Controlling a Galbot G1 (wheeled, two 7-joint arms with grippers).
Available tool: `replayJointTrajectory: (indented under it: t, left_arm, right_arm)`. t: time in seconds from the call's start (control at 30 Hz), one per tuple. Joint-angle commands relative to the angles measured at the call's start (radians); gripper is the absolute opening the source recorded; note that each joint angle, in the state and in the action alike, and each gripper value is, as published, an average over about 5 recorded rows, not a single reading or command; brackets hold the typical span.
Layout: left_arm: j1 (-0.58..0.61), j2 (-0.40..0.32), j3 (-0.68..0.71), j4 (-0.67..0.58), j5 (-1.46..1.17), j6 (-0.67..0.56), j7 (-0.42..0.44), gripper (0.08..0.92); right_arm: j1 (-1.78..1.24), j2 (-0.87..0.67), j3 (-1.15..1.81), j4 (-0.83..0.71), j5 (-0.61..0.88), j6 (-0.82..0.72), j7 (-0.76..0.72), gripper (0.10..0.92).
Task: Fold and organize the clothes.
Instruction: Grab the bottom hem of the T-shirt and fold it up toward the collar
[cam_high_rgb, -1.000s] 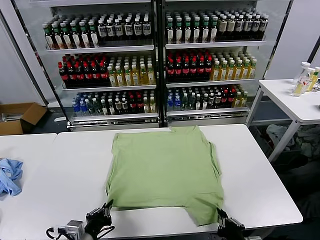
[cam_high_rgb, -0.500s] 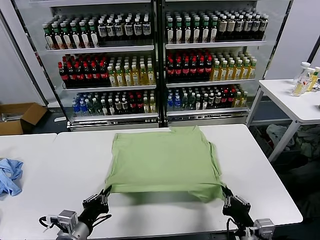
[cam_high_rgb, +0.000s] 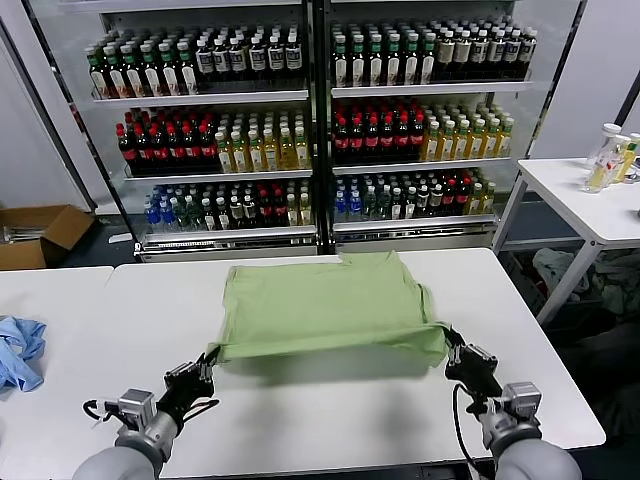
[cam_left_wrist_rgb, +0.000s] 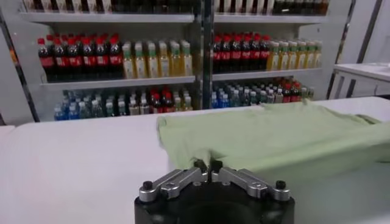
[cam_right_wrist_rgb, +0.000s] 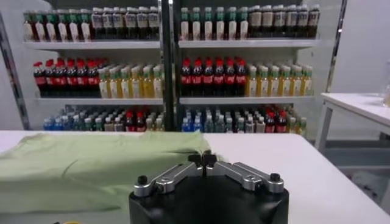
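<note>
Down at the near edge of the white table (cam_high_rgb: 330, 420), the left gripper (cam_high_rgb: 207, 368) has its fingers pressed together on the near left corner of the green polo shirt (cam_high_rgb: 325, 305), and from its own wrist camera you can see the two fingertips (cam_left_wrist_rgb: 200, 164) meeting with a fold of green cloth caught between them. Across from it, the right gripper (cam_high_rgb: 452, 350) is pinching the near right corner the same way, its tips closed tight on the fabric in the right wrist view (cam_right_wrist_rgb: 205, 159).

Between the two, the shirt's near edge is lifted off the tabletop and pulled taut, casting a shadow on the white surface below. The far part of the shirt lies on the table, toward the drinks shelves (cam_high_rgb: 310, 120).

Further out, a crumpled light-blue cloth (cam_high_rgb: 18, 350) sits on the neighbouring table to the left, well apart from the shirt. A cardboard box (cam_high_rgb: 40, 235) rests on the floor beyond it, and another white table with a few bottles (cam_high_rgb: 610, 155) stands off to the right
</note>
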Motion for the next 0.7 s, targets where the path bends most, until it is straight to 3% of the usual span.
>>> replayJointTrajectory:
  t: [0.03, 0.7]
  left_arm:
    - [-0.174, 0.019, 0.074, 0.139, -0.005, -0.012, -0.015, 0.086]
    - [-0.336, -0.01, 0.212, 0.338, 0.075, -0.013, -0.047, 0.086]
  right_arm:
    - [0.1, -0.013, -0.024, -0.094, -0.006, 0.003, -0.003, 0.106]
    - [0.382, -0.011, -0.211, -0.366, -0.185, 0.042, -0.066, 0.106]
